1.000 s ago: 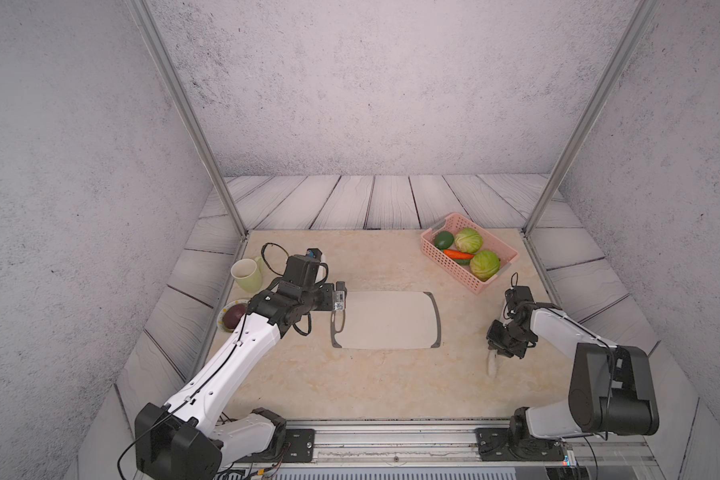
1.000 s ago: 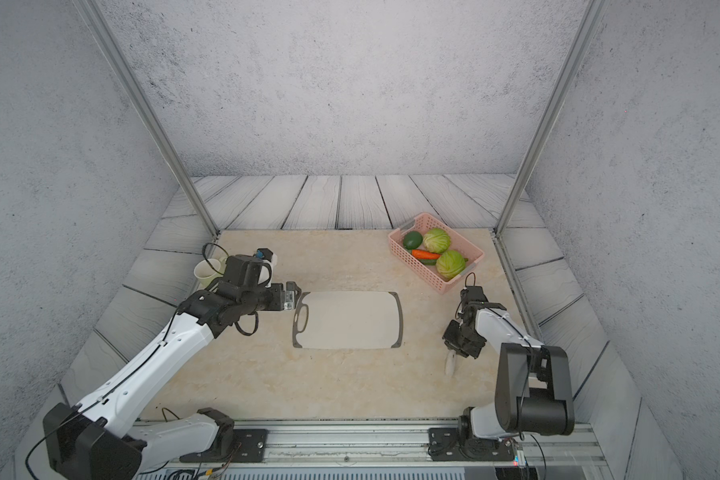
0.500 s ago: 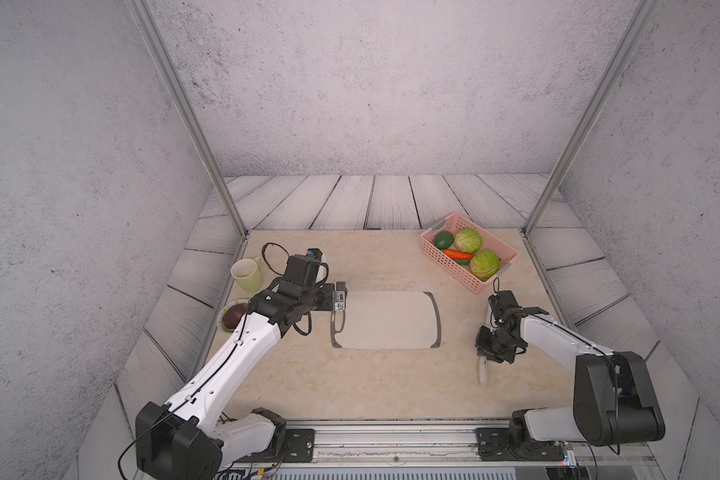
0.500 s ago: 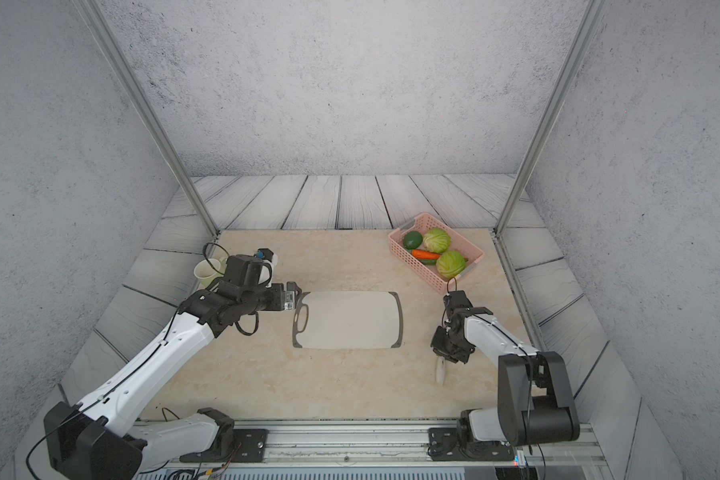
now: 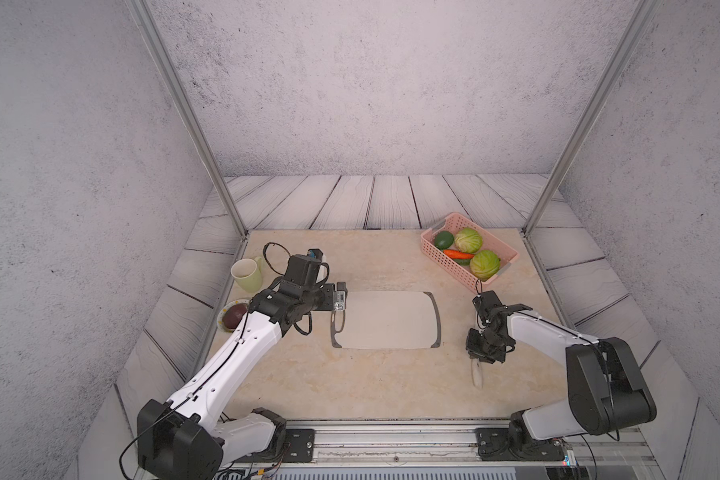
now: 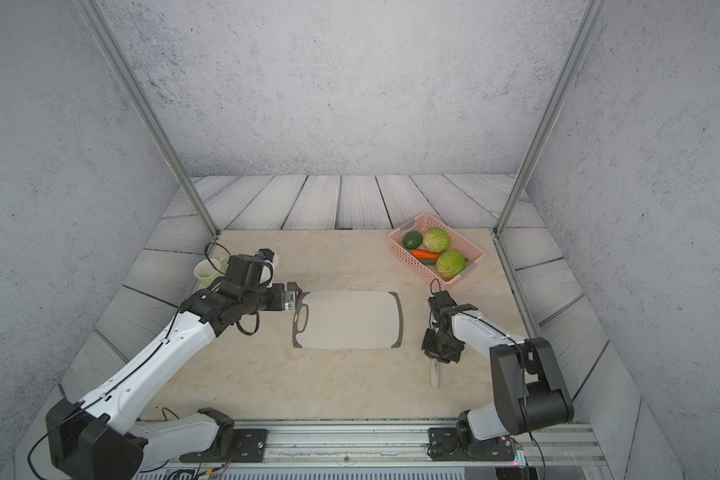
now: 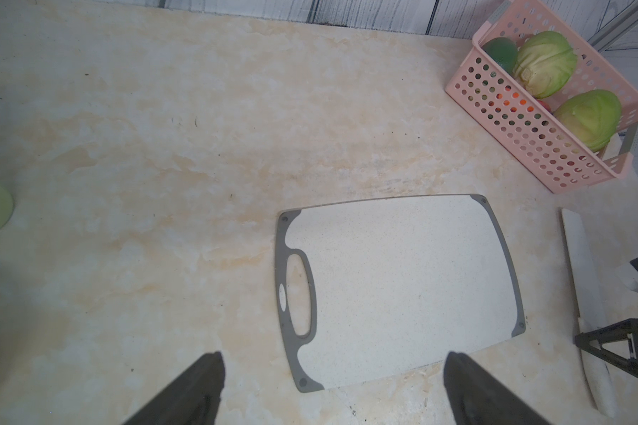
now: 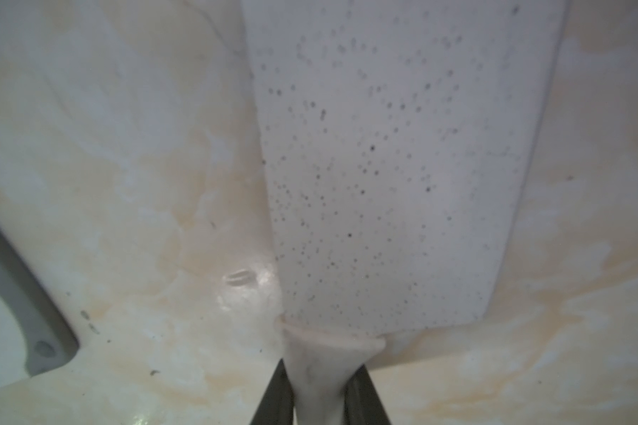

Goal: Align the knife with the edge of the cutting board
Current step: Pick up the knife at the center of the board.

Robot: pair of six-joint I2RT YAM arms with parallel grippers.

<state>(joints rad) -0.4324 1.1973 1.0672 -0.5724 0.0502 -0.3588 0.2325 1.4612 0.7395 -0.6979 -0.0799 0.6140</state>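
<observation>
The off-white cutting board (image 5: 387,319) (image 6: 350,319) (image 7: 402,287) lies flat mid-table, its oval handle slot at the left end. My left gripper (image 5: 341,296) (image 6: 294,296) (image 7: 332,368) hovers open over that slot end, holding nothing. The pale speckled knife (image 7: 582,276) (image 8: 391,165) sits right of the board, roughly parallel to its dark right trim, with a gap between them. My right gripper (image 5: 483,355) (image 6: 438,355) (image 8: 319,390) is shut on the knife's whitish handle (image 5: 477,374) (image 6: 434,374). A board corner (image 8: 1,312) shows in the right wrist view.
A pink basket (image 5: 445,266) (image 6: 412,259) (image 7: 531,147) of cabbages, a carrot and an avocado stands at the back right. A green mug (image 5: 248,274) and a small plate (image 5: 222,328) with a dark fruit sit at the left edge.
My right gripper has carried the knife leftward toward the board and slightly nearer the front. The left arm has stayed still, open.
</observation>
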